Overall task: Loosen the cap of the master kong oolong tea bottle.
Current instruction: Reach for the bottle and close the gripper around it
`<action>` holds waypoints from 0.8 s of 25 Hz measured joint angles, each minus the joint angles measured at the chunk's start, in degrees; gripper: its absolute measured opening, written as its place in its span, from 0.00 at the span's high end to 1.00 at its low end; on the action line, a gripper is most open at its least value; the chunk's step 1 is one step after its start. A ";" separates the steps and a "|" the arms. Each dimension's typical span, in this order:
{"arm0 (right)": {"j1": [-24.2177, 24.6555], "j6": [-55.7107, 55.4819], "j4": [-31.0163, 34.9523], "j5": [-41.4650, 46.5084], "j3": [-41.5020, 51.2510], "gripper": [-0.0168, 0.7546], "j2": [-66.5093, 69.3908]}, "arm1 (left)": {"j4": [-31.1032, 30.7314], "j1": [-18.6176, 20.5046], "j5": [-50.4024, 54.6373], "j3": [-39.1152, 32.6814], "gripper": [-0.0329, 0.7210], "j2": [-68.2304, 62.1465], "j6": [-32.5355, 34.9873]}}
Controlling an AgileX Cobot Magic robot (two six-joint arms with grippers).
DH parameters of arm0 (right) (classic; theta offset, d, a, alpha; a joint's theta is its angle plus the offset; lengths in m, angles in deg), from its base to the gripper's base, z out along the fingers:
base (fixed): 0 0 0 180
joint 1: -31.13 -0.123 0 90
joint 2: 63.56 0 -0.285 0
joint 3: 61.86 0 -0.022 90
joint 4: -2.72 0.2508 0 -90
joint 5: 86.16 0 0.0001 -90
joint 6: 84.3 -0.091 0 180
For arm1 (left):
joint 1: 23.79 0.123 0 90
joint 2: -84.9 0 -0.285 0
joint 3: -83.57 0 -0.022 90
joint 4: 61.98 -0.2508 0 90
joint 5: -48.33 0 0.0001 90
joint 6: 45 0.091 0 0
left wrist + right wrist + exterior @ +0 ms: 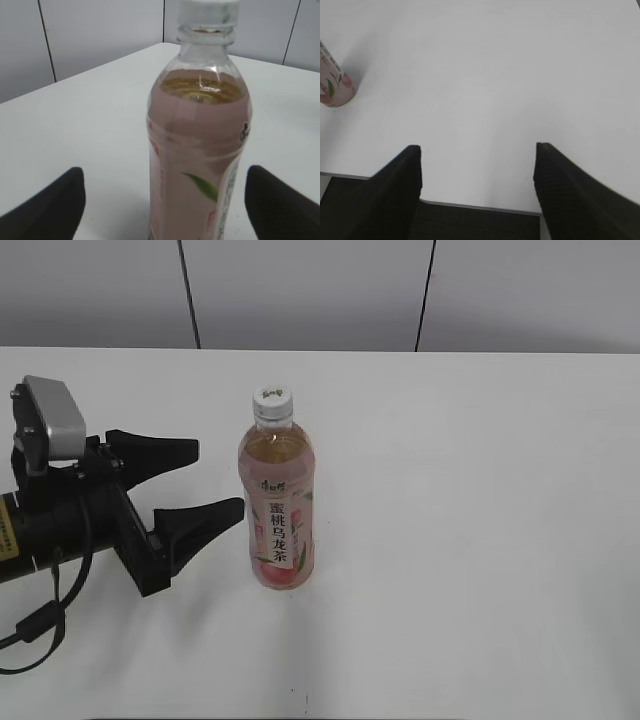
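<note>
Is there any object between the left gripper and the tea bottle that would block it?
No, nothing visible does. The left gripper is open, beside the bottle and apart from it; only bare table lies between them. The cap is on.

We see bright, even, diffuse light, the white bench [480,490] nearly washed out, only faint soft shadows beside the bottle [277,502], a small glint near its neck, our left wrist view soft and blurred close up, pincer tips dark and featureless.

Pink-labelled bottle [277,510], white cap [272,402], black fingers [195,514]
</note>
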State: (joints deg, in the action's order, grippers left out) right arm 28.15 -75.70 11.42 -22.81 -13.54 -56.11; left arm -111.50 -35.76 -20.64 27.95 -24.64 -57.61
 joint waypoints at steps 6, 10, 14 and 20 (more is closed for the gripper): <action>0.00 0.00 0.00 0.00 0.00 0.29 0.00 | -0.33 0.00 0.00 0.00 0.17 0.00 -0.26; 0.00 0.00 0.00 0.00 0.00 0.29 0.00 | -0.33 0.00 0.00 0.00 0.17 0.00 -0.40; 0.00 0.00 0.00 0.00 0.00 0.29 0.00 | -0.12 -1.78 0.00 0.48 0.17 0.00 -0.46; 0.00 0.00 0.00 0.00 0.00 0.29 0.00 | 3.22 -5.61 -0.05 2.69 0.17 -0.05 -0.46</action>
State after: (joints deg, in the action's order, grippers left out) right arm 28.15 -75.70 11.42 -22.81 -13.54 -56.11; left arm -108.28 -41.36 -20.69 30.64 -24.69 -58.07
